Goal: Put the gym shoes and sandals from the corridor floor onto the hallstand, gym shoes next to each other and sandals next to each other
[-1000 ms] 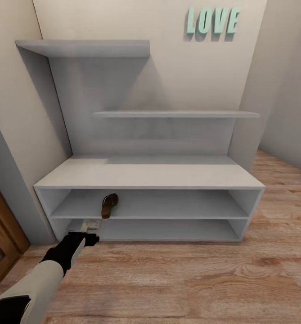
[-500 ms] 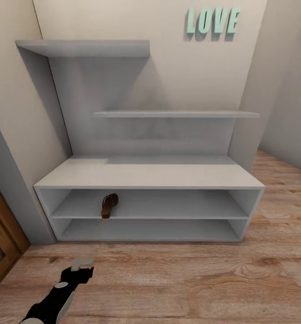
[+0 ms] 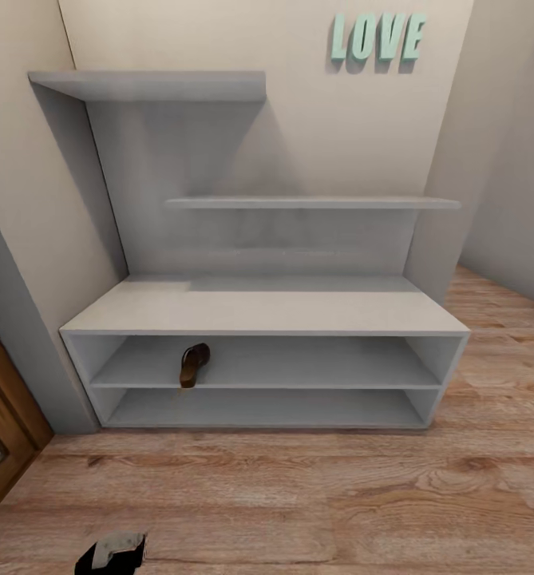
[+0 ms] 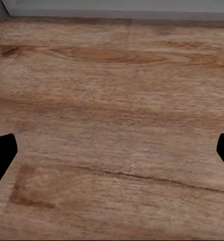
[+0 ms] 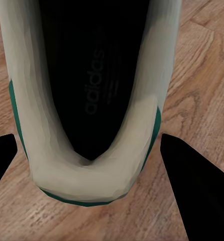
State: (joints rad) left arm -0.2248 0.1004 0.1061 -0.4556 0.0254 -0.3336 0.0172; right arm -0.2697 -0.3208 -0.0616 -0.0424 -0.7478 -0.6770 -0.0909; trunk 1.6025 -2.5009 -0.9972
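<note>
warm wood-plank corridor floor [image 3: 314,495] out front, and the pale grey hallstand [image 3: 267,311] standing square against the cream wall with the mint "love" letters [image 3: 377,37] up at one o'clock. one brown sandal [image 3: 194,364] is already in, lying on the upper open shelf toward its left end, toe pointing inward, heel near the shelf lip.

now the action: down at seven o'clock in the head view sits the left claw [image 3: 113,553], low over bare boards. its wrist camera shows the two dark fingertips [image 4: 1,155] spread wide with nothing but floor between them, the rack's base edge off at twelve. open and empty, that one.

the right claw [image 5: 92,155] is the one to watch. its wrist camera looks straight down into a gym shoe [image 5: 87,95], white upper, green trim, dark inside. the shoe's long axis runs straight away from the claw toward twelve o'clock, its rounded end nearest and sitting right between the fingers, which stand wide apart, one on each side, flanking the shoe's width. i can't tell whether they touch it. looks to me like a squeeze across the narrow way is next, so the right arm is the nearer one here.
</note>
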